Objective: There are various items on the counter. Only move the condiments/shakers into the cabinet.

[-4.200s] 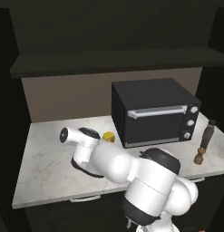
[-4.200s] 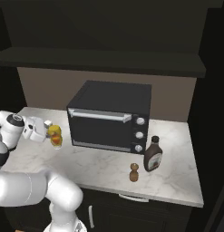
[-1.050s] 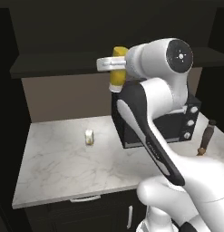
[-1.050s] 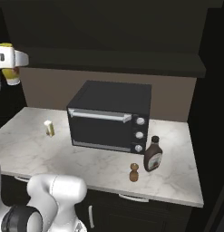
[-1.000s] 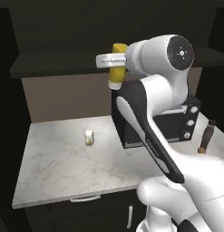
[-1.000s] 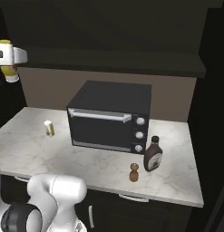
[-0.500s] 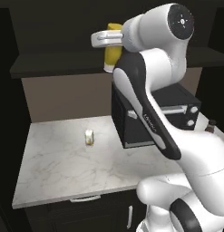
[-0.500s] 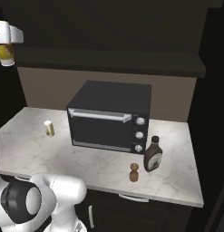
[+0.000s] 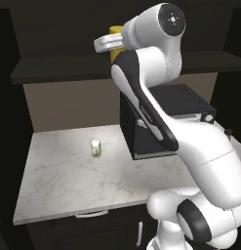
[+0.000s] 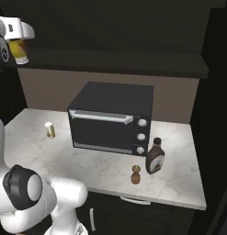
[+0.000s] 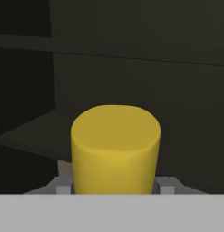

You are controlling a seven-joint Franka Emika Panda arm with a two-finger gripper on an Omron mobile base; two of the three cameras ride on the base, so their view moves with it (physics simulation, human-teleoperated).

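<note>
Before the dark cabinet [image 10: 133, 64], jaws clasp the yellow squeeze bottle [image 11: 114, 149] at shelf height.

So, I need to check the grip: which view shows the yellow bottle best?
The hand view: the yellow bottle sits large and centred there. The right base view shows it small, hanging under the gripper. The left base view shows a sliver behind the arm.

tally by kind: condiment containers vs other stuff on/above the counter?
Condiment containers: 3 (yellow squeeze bottle held up at the cabinet shelf by the end effector; dark bottle; wooden pepper shaker)
Packets: 1 (white-and-yellow packet)
Appliances: 1 (toaster oven)
Total: 5
</note>
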